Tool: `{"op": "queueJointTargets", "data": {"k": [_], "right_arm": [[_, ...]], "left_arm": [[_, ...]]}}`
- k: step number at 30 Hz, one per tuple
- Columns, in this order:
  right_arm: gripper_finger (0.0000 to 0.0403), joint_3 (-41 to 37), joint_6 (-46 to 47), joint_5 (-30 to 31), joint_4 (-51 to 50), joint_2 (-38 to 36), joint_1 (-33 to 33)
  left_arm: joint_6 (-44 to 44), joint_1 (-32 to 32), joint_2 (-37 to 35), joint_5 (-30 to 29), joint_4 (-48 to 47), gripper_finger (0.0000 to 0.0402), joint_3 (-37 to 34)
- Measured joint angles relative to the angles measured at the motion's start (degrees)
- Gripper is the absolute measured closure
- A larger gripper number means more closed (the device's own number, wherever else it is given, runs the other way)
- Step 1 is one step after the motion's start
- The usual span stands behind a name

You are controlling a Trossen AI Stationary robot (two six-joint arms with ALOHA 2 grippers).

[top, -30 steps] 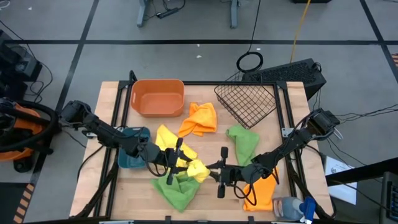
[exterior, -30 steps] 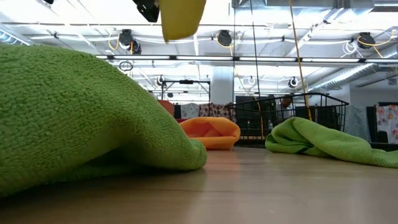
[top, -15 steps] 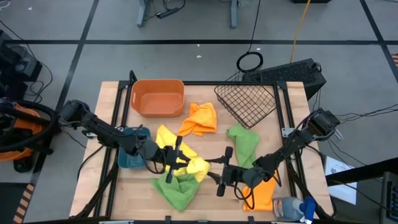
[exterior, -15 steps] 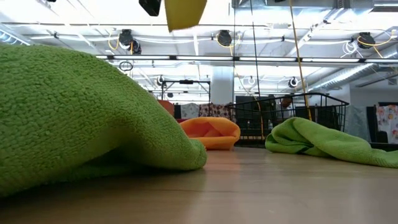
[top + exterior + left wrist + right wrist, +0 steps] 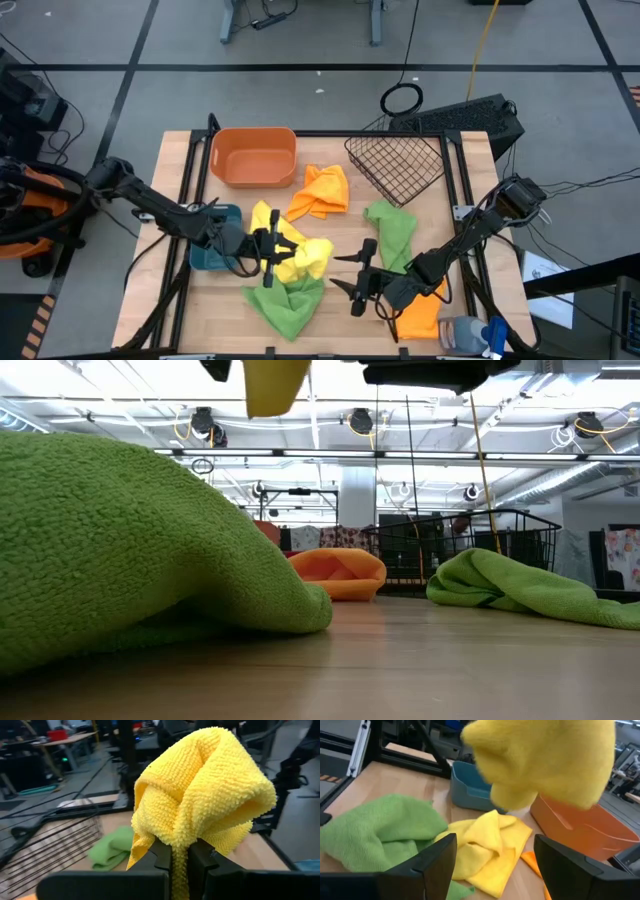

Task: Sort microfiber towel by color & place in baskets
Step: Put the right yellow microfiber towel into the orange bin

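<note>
Left pincer [image 5: 179, 857] pinches yellow towel [image 5: 200, 795].

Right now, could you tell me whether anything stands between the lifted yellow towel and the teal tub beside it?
Nothing visible does. The left tool holds the yellow towel lifted off the table, right beside the teal tub; only the left arm itself reaches over that tub.

Bare bench [image 5: 345, 235] is lying open between the towels; the right pincer [image 5: 357, 285] is crowding the green towel [image 5: 285, 305].
</note>
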Motion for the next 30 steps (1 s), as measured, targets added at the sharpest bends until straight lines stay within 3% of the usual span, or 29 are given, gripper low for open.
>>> {"op": "queueJointTargets", "data": {"k": [4, 8, 16, 22, 30], "right_arm": [[0.0147, 0.0, 0.8, 0.0, -0.5, 0.0, -0.5], [0.0147, 0.0, 0.9, 0.0, -1.0, 0.0, -0.5], [0.0148, -0.1, 2.4, 0.0, -2.3, 0.0, -0.6], [0.0148, -0.1, 2.4, 0.0, -2.4, 0.0, -0.6], [0.0148, -0.1, 2.4, 0.0, -2.7, 0.0, -1.0]], "left_arm": [[0.0, -1.9, -2.6, -5.0, -3.8, 0.0379, 0.0], [-0.5, -4.5, -5.3, -13.6, -9.3, 0.0373, 0.0], [-8.8, -7.1, -9.0, -30.3, -25.0, 0.0373, 0.0], [-14.5, -6.9, -9.8, -34.3, -32.6, 0.0373, 0.0], [-16.5, -6.9, -9.8, -35.6, -34.5, 0.0373, 0.0]]}}
